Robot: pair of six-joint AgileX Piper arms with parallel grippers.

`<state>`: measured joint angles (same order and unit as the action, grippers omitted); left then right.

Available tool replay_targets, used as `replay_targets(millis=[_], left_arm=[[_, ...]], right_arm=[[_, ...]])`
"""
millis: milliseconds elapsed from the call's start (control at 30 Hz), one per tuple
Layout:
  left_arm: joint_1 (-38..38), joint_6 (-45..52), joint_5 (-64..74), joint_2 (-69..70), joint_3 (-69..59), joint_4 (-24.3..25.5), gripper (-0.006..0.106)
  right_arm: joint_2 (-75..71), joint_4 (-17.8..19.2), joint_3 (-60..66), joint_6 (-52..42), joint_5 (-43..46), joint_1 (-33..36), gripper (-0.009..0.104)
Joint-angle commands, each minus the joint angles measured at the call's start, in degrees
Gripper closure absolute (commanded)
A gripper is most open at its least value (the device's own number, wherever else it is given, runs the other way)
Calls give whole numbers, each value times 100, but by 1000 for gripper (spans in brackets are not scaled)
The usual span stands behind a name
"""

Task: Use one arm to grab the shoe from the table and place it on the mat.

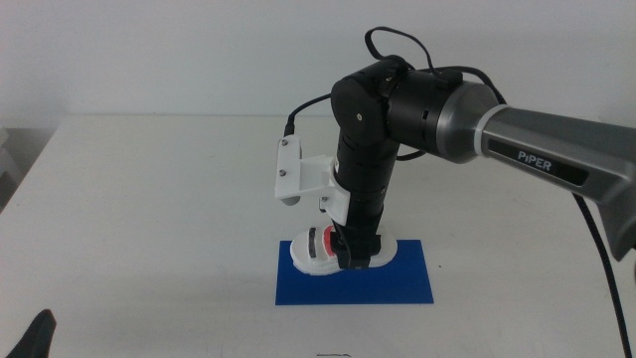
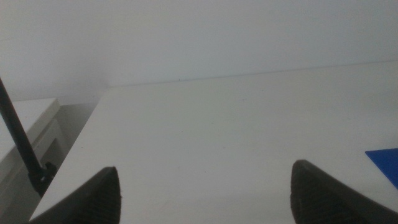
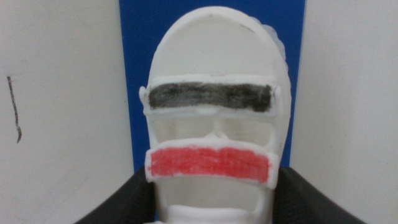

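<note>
Nearest the middle camera, at the bottom left corner, we note the dark tip of the left gripper [image 1: 40, 333], waiting above the table [image 1: 149, 219]. In its own wrist view its two jaws stand wide apart with only bare tabletop between them, and a blue corner of the mat [image 2: 387, 160] shows off to one side.

We find the arm [image 1: 447, 119] entering from the right, its wrist pointing straight down over the mat [image 1: 397, 283]. A white bracket [image 1: 298, 177] sits on the wrist, with black cables [image 1: 393, 45] looping above the joint.

We record the right gripper [image 1: 356, 257] down at the shoe [image 1: 313, 254]. In the right wrist view its dark fingers [image 3: 127, 199] flank the shoe [image 3: 214, 124] on both sides, touching its white body just below the red stripe [image 3: 210, 163]; the jaws are pressed against the shoe. A dark stripe [image 3: 211, 98] crosses the shoe beyond the red one.

We see the shoe over the far part of the dark-blue mat [image 3: 140, 62], its sole at the mat's surface in the middle view. Whether it bears fully on the mat we cannot tell. A thin dark mark [image 3: 13, 109] lies on the table beside the mat.
</note>
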<state>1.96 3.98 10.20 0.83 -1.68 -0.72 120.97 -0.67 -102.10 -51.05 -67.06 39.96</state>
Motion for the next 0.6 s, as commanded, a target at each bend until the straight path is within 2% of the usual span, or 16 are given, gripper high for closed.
replay_targets(millis=[0, 467, 500, 533, 567], left_arm=[[22, -84, -475, 108, 19, -49, 7], [22, -84, -475, 108, 19, -49, 7], [22, -84, -475, 108, 19, -49, 7], [22, -84, -475, 108, 19, -49, 7], [22, -84, -475, 108, 19, -49, 7]], right_arm=[[-222, -68, -132, -93, 92, -85, 95], [16, -11, -132, -87, 20, -88, 92], [16, -11, -132, -87, 20, -96, 90], [73, -33, -132, -66, 15, -135, 75], [82, -33, -132, -64, 15, -133, 71]])
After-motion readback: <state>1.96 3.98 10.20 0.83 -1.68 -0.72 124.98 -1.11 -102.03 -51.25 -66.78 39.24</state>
